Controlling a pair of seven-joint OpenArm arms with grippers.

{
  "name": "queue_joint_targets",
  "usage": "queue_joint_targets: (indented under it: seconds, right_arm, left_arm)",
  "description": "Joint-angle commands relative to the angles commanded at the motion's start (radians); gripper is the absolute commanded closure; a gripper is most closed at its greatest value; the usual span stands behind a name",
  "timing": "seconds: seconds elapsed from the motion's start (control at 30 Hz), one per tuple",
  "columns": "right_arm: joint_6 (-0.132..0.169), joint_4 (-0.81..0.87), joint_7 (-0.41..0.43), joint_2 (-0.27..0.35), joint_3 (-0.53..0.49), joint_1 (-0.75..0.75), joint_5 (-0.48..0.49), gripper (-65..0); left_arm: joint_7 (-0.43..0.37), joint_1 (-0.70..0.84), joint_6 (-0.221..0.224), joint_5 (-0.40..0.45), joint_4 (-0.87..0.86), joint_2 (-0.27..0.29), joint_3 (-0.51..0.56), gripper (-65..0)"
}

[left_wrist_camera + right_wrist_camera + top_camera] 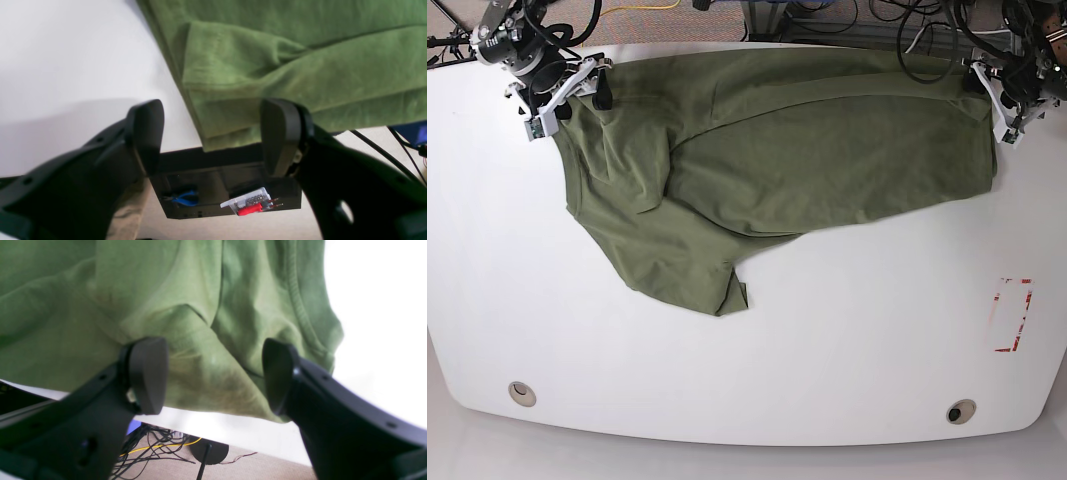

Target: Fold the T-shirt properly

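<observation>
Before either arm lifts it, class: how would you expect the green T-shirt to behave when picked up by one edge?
The T-shirt would probably sag limply, since it already lies wrinkled and folded over itself. It likely feels light, being thin cloth. Its overhanging edge suggests it may slide on the smooth white table.

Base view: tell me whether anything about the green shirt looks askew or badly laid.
The plain olive-green cotton T-shirt lies unevenly on the white table. Its upper layer is folded over at a slant, and one sleeve sticks out toward the table's near side. The cloth is wrinkled near the collar end. Both claws sit open at the shirt's far corners.
</observation>
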Motion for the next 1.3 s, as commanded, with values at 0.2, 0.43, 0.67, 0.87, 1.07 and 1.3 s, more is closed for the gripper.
queue_joint_targets:
  seconds: [0.2,0.43,0.67,0.87,1.07,1.3]
  right_arm:
    - [0.0,0.0,0.0,0.0,0.0,0.0,0.0,-42.2]
    - [0.0,-0.002,0.0,0.0,-0.002,0.0,0.002,-42.2]
    - [0.0,-0.002,0.0,0.0,-0.002,0.002,0.002,-42.2]
    - [0.0,-0.002,0.0,0.0,-0.002,0.008,0.002,-42.2]
    - [0.0,-0.002,0.0,0.0,0.0,0.012,0.002,-42.2]
    - [0.0,-0.002,0.0,0.0,-0.002,0.014,0.002,-42.2]
  left_arm:
    - [0.0,0.0,0.0,0.0,0.0,0.0,0.017,-15.8]
    - [0.002,-0.002,0.0,0.0,0.002,-0.003,0.021,-8.3]
    - [0.002,-0.002,0.0,-0.005,0.002,-0.003,0.021,-8.2]
    - [0.029,-0.002,0.0,-0.006,0.046,-0.003,0.021,-1.7]
    - [0.041,-0.021,0.0,-0.006,0.098,-0.003,0.018,0.0]
    - [0.041,-0.078,0.0,0.002,0.1,-0.003,0.017,0.0]
